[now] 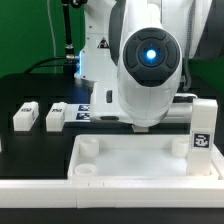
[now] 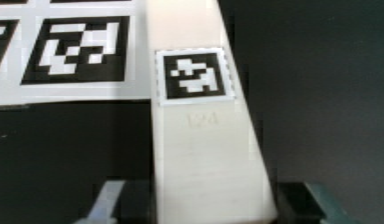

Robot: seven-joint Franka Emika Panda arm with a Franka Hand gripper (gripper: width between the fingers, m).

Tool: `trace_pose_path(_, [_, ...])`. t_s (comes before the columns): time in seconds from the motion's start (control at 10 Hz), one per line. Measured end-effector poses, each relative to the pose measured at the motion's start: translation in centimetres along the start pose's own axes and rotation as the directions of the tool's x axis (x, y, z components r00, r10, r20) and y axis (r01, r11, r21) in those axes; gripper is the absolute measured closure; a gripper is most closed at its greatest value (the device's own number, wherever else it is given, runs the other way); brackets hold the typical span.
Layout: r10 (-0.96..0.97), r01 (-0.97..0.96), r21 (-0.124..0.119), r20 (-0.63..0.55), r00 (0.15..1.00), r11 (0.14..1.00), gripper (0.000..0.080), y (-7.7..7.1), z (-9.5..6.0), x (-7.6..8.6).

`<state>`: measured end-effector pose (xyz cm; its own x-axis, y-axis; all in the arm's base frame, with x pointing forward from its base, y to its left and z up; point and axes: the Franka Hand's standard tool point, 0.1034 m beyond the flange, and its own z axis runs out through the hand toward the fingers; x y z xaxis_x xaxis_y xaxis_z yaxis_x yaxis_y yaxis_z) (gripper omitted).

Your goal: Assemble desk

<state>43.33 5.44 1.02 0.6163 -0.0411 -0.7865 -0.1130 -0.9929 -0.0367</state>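
Wrist view: your two-finger gripper [image 2: 210,203] stood narrow about a long white plastic block leg [image 2: 203,140], with a dark finger [image 2: 118,200] against each long side, so that the block leg was held between them. The block leg bore a small black-and-white square tag [image 2: 192,77] on its upper face and lay low over the black table [image 2: 64,150]. Its far end met the thin flat white marker board [image 2: 73,45]; whether beside or over it, you could not tell. Exterior view: the white robot arm [image 1: 145,70] hid the grip from you. The large white plastic tray-like desk top [image 1: 130,165] with raised rim lay behind a long white rail. A tagged upright leg [image 1: 203,135] stood at its corner toward the exterior view's right. A first loose leg [image 1: 25,116] and a second loose leg [image 1: 55,117] lay apart from it toward the exterior view's left.
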Motion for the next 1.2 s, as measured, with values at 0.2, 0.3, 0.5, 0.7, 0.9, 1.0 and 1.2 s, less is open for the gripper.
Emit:
trace_pose_path(0.2, [-0.013, 0.013, -0.009, -0.006, 1.0, 1.0, 0.0507, 0.4, -0.6, -0.1])
trace_pose_path(0.3, [-0.036, 0.035, -0.021, -0.038, 0.999, 0.999, 0.0507, 0.8, -2.4, -0.6])
trace_pose_path(0.5, [-0.054, 0.055, 0.011, -0.096, 0.994, 0.998, 0.0507, 2.3, -7.3, -3.3])
trace_pose_path(0.7, [-0.038, 0.045, 0.046, -0.133, 0.99, 0.998, 0.0507, 3.7, -11.5, -6.5])
trace_pose_path(0.9, [-0.041, 0.055, 0.043, -0.27, 0.962, 0.998, 0.0507, 4.3, -13.1, -5.7])
trace_pose_path(1.0, [-0.042, 0.058, 0.044, -0.307, 0.951, 0.997, 0.0507, 4.2, -12.9, -5.9])
trace_pose_path(1.2, [-0.03, 0.059, 0.058, -0.416, 0.909, 0.997, 0.0507, 4.2, -13.6, -5.4])
